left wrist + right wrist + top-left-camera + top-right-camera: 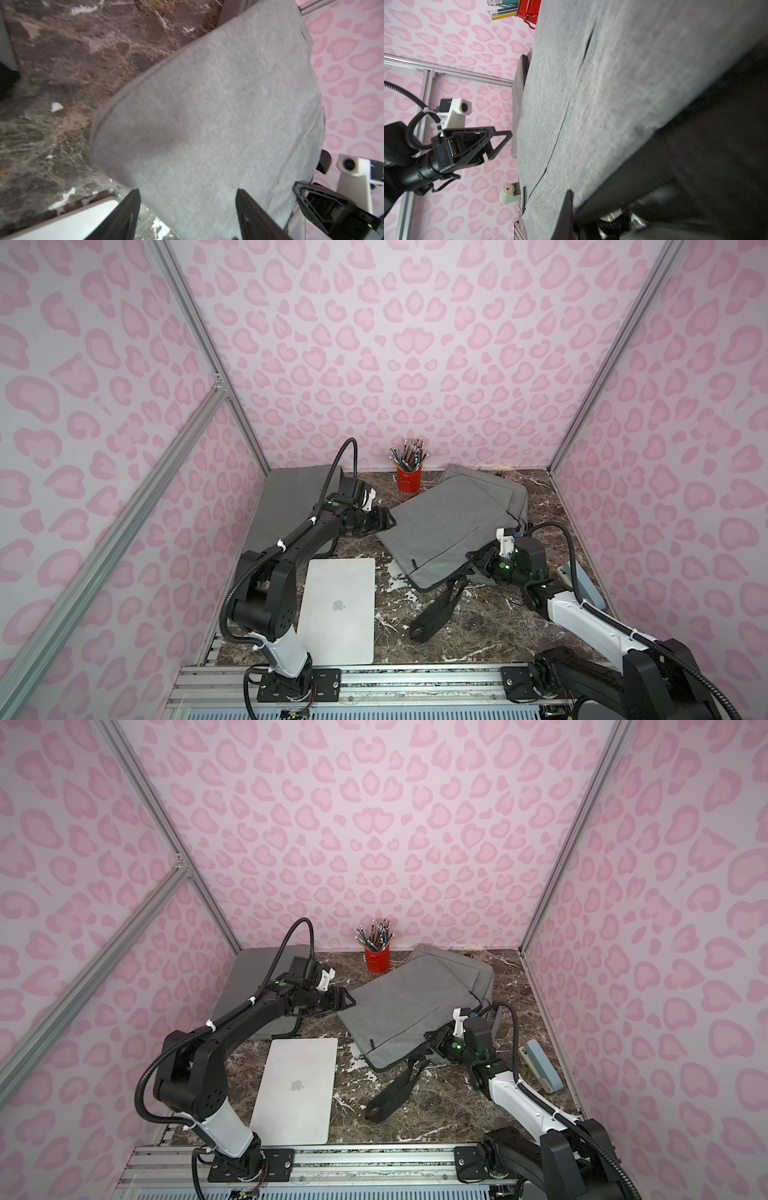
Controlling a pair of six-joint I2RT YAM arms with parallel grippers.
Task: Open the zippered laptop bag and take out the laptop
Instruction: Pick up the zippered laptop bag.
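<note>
Just beyond the spread left jaws lies the laptop bag [449, 526].

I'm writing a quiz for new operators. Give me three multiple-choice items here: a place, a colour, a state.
1. Where is the laptop? A zipped away; B on the table; C leaning against the wall.
2. What colour is the pencil cup? A red; B blue; C green.
3. How is the left gripper? A shut tight; B out of view; C open.
B: the laptop lies bare on the table, outside the laptop bag. A: the cup is red. C: its fingers stand apart.
</note>
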